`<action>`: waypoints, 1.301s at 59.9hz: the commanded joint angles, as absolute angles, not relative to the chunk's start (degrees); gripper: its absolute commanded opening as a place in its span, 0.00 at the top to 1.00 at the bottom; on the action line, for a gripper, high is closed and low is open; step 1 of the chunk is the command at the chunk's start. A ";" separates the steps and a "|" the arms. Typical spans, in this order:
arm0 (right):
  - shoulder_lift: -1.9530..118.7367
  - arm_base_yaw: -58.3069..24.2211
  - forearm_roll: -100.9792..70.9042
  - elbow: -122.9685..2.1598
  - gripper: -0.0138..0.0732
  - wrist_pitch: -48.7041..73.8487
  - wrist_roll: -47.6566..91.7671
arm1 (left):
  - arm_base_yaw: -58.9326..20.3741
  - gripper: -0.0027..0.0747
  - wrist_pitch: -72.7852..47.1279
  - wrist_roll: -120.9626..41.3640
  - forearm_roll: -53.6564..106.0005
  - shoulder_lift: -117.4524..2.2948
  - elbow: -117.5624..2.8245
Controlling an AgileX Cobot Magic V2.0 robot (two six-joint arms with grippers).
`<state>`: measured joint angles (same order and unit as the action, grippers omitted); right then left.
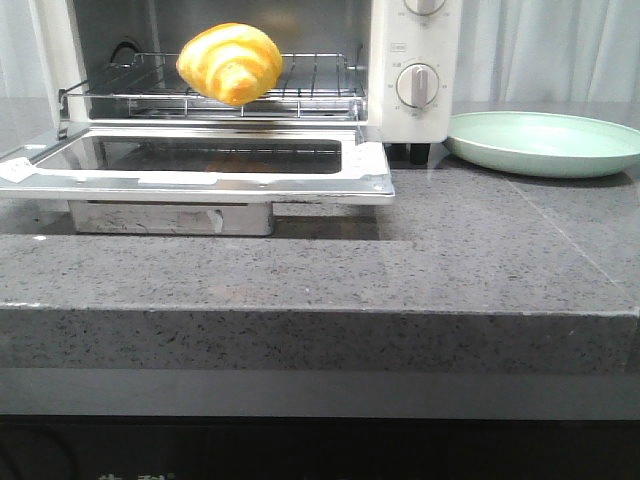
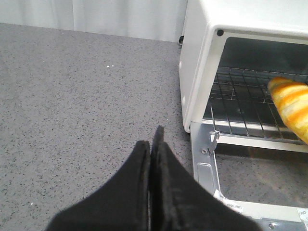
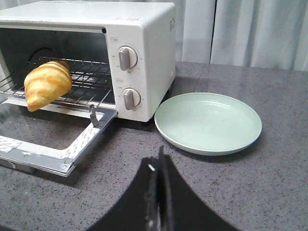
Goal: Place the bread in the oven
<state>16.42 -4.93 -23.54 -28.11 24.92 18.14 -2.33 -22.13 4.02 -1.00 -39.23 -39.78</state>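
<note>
The bread, a glossy golden-yellow swirled bun, lies on the wire rack at the front of the white oven. The oven's glass door hangs open and flat over the counter. The bread also shows in the left wrist view and the right wrist view. My left gripper is shut and empty over the counter to the oven's left. My right gripper is shut and empty over the counter in front of the plate. Neither gripper shows in the front view.
A pale green plate sits empty to the right of the oven, and it shows in the right wrist view. The grey speckled counter has a front edge close to the camera. Pale curtains hang behind.
</note>
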 commanded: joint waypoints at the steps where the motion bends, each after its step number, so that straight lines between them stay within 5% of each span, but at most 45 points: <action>1: 16.81 -4.54 -24.52 -29.40 0.92 20.74 18.74 | -2.12 0.99 -17.92 4.30 -0.55 -38.99 -41.35; 29: 16.81 -4.54 -24.60 -29.40 0.92 20.74 18.74 | -3.07 0.99 -17.92 4.30 -1.52 -38.07 -40.46; 60: 16.81 -4.60 -24.74 -29.35 0.92 20.69 18.74 | 0.59 0.99 -17.92 4.30 -1.41 1.92 -14.02; 78: 16.81 -4.60 -24.74 -29.35 0.92 20.65 18.74 | 0.59 0.99 -11.65 4.30 -1.41 1.43 -3.93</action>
<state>16.31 -4.93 -23.80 -27.86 24.92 18.25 0.52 -19.45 4.02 -1.77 0.28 -4.99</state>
